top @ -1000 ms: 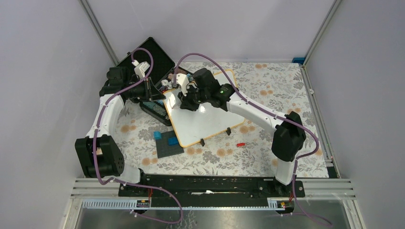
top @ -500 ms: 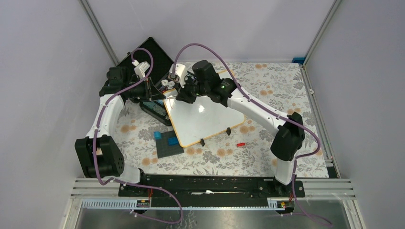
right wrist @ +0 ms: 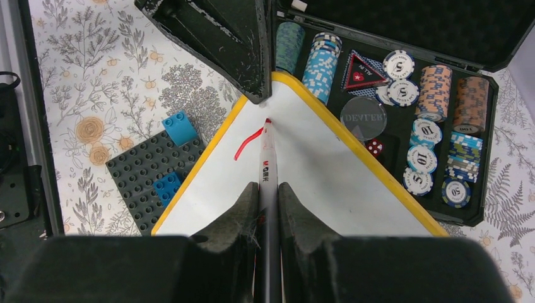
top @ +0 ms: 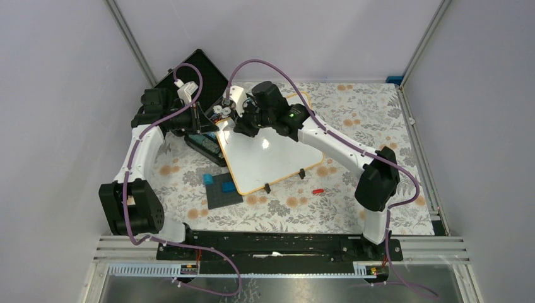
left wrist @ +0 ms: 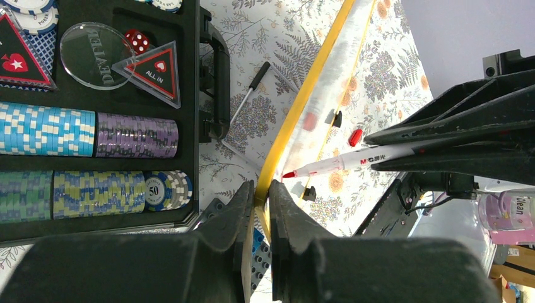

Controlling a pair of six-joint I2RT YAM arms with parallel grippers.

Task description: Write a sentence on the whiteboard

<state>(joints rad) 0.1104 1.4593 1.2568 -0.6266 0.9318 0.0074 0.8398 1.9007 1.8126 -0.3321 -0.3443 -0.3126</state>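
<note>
Whiteboard [top: 268, 161] lies mid-table, chip case [top: 202, 72] at its 10 o'clock. Left gripper [left wrist: 260, 187] pinches its frame corner; right gripper [right wrist: 268, 189] pinches the marker [right wrist: 267, 151]. Press lightly, steadily, working away from the red mark [right wrist: 246, 144] near that corner.

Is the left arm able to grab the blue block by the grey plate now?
Probably not yet. The left pincer is shut on the edge of the whiteboard, so it is busy. The blue block itself lies in the open, with nothing over it.
</note>
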